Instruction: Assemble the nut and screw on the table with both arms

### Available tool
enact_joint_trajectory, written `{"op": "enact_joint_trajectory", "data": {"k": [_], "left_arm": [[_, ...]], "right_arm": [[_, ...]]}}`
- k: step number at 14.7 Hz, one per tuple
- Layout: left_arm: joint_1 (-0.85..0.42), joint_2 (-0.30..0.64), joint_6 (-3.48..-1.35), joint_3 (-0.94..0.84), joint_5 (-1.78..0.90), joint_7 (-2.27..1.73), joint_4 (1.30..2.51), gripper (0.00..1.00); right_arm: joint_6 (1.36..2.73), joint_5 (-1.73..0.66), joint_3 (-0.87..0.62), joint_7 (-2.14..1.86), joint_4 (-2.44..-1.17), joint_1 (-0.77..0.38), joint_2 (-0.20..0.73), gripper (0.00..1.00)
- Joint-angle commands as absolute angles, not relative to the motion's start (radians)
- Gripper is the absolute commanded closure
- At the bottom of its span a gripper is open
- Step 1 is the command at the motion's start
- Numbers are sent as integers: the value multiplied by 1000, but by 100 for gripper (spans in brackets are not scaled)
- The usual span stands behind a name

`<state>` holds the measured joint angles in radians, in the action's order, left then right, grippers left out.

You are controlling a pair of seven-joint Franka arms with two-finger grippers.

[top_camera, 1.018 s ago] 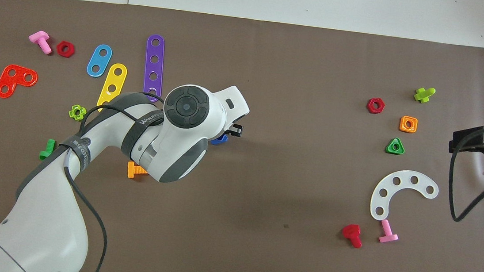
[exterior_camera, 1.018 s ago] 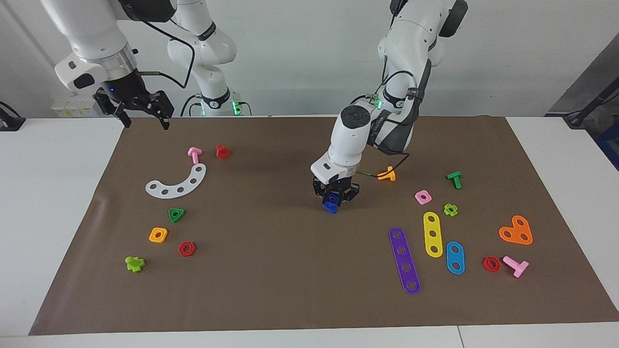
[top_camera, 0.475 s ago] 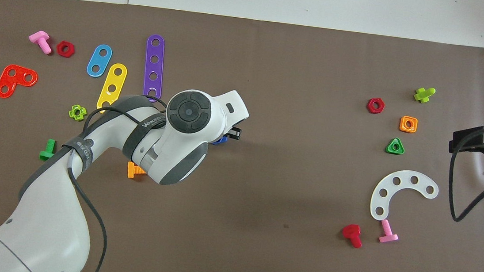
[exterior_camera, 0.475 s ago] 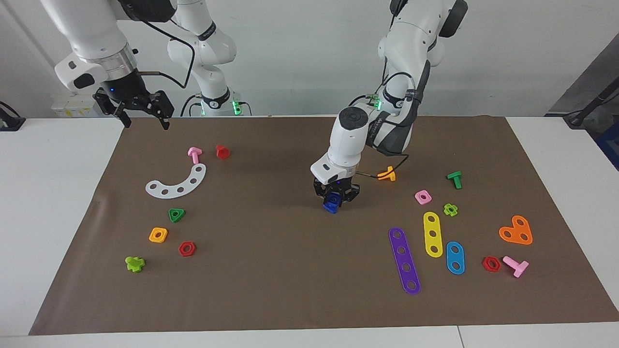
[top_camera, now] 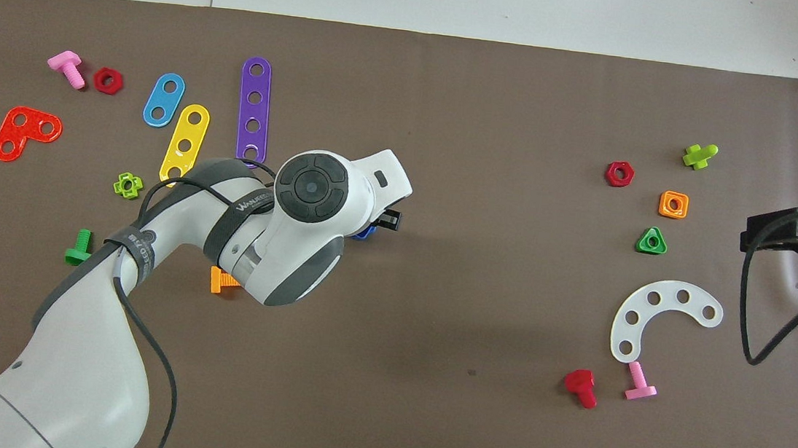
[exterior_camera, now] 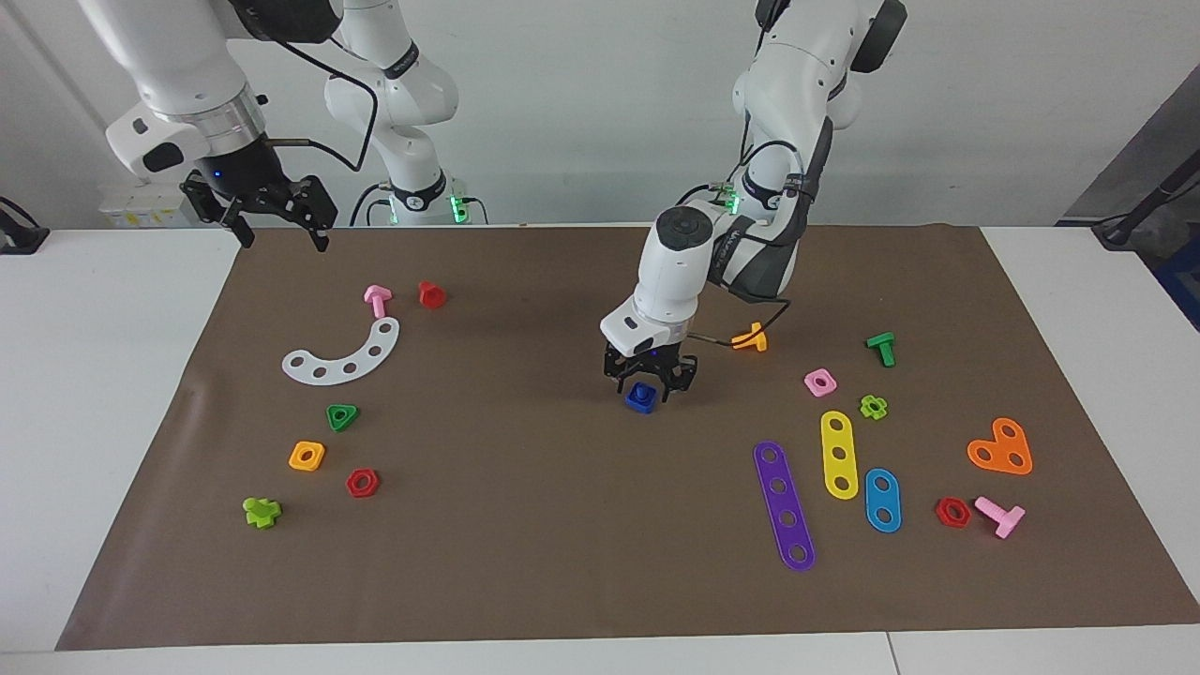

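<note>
A dark blue piece lies on the brown mat near its middle. It is a square block with a round stub on top, and I cannot tell the nut from the screw in it. My left gripper hangs just above it, fingers spread to either side, not gripping. In the overhead view my left arm hides most of both; only a blue edge and one black finger show. My right gripper waits open and empty above the mat's corner at the right arm's end, and also shows in the overhead view.
An orange bolt, a pink square nut, a green bolt and coloured strips lie toward the left arm's end. A white arc, a pink bolt, a red bolt and an orange square nut lie toward the right arm's end.
The left gripper has let go of the blue piece. The piece was tilted between the fingers and now sits flat on the mat. The right arm has not moved.
</note>
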<state>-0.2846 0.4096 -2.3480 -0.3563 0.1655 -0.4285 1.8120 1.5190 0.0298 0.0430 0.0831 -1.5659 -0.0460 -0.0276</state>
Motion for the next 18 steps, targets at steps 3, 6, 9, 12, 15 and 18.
{"op": "enact_joint_trajectory", "data": {"k": [3, 6, 9, 12, 15, 18], "left_arm": [[-287, 329, -2284, -348, 186, -437, 1821, 0], [-253, 255, -2191, -339, 186, -387, 1824, 0], [-190, 186, -2068, -341, 184, -286, 1829, 0], [-140, 141, -1984, -336, 181, -210, 1829, 0], [-91, 111, -1950, -333, 173, -146, 1830, 0], [-92, 69, -1924, -275, 172, -134, 1830, 0]], "right_arm": [[1525, 29, 34, 61, -1577, -35, -38, 0], [1525, 29, 34, 61, -1578, -35, -38, 0], [1525, 29, 34, 61, -1577, -35, -40, 0], [1525, 29, 34, 61, -1578, -35, -40, 0], [1525, 29, 34, 61, -1578, -35, -38, 0], [1525, 29, 34, 61, -1577, -35, -38, 0]]}}
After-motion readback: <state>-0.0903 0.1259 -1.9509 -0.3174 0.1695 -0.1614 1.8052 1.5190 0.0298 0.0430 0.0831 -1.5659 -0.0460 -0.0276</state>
